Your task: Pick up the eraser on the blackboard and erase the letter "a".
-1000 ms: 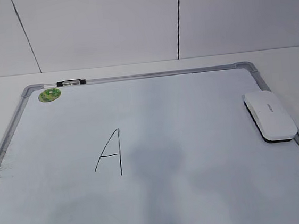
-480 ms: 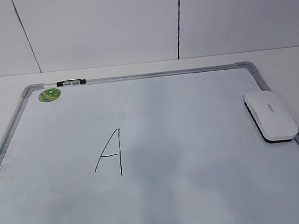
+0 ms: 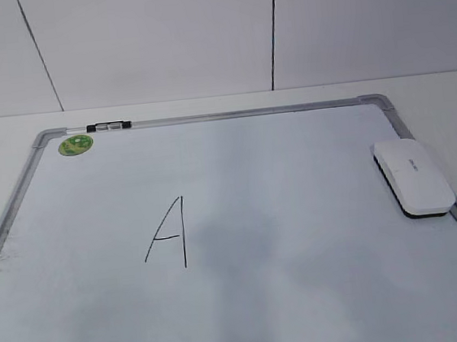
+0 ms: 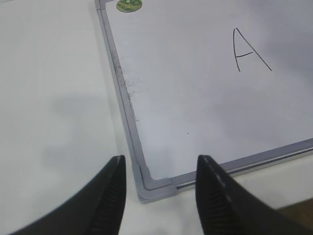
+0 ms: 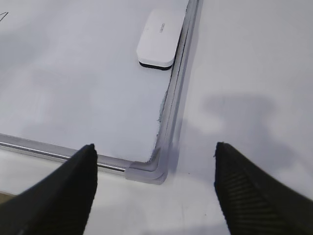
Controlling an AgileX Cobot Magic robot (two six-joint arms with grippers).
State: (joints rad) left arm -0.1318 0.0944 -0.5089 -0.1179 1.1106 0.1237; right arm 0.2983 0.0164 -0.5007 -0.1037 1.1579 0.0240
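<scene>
While the eraser [image 3: 413, 177] lies flat against the right frame of the blackboard [image 3: 231, 114], the drawn letter [image 3: 166, 234] sits left of centre. My left gripper [image 4: 159, 188] hovers with jaws apart over the near left corner; my right gripper [image 5: 154, 178], jaws wide, over the near right corner.

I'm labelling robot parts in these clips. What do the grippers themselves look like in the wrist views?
Both look alike: the left gripper and right gripper each show two matte black, tapering jaws with fine ribbing on the inner faces. No cables, markings or arm links are visible, and the exterior view shows no arm at all.
</scene>
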